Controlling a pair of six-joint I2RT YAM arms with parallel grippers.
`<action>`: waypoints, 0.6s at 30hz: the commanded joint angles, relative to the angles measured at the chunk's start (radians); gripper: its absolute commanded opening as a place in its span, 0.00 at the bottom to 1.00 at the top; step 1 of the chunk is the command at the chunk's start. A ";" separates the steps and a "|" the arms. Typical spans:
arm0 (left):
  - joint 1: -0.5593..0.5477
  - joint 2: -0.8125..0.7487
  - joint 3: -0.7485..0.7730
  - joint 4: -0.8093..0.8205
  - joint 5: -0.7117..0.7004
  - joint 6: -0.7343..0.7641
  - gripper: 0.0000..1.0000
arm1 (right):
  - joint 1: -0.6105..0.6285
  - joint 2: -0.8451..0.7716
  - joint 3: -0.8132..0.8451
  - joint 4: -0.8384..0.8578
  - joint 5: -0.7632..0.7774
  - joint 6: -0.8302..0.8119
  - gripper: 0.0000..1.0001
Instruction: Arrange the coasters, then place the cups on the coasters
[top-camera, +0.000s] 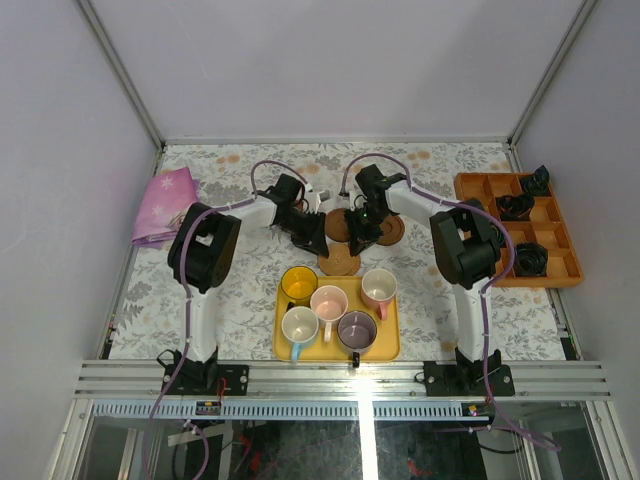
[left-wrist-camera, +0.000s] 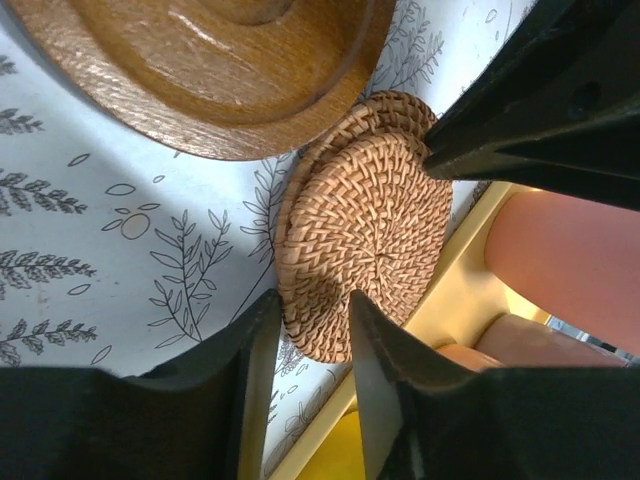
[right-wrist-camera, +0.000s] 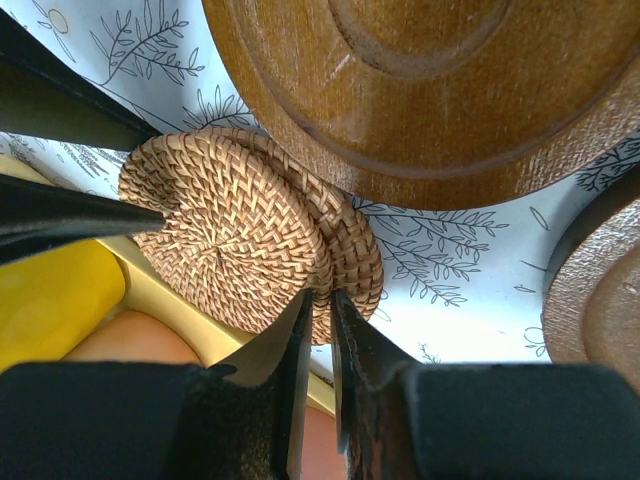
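While my right fingers (right-wrist-camera: 282, 352) clamp 1 rim of the 2 stacked woven coasters (left-wrist-camera: 365, 235), my left fingers (left-wrist-camera: 388, 385) stand apart astride the opposite rim, just far of the yellow tray (left-wrist-camera: 452, 300).

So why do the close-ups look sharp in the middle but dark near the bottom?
Left wrist view: woven coasters sharp, tool fingers dark and featureless, sheen on the wooden disc. Right wrist view: tool fingers dark too. Top view: one bright streak across the front rail.
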 joint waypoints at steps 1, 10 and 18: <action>-0.005 0.037 0.013 0.012 0.015 0.002 0.28 | 0.015 0.028 0.031 -0.015 -0.038 -0.016 0.18; -0.004 -0.002 0.013 0.002 -0.022 0.019 0.00 | 0.019 0.025 0.048 -0.018 -0.021 -0.019 0.17; 0.002 -0.103 0.008 -0.047 -0.123 0.053 0.00 | 0.022 -0.068 0.016 -0.006 0.059 -0.023 0.19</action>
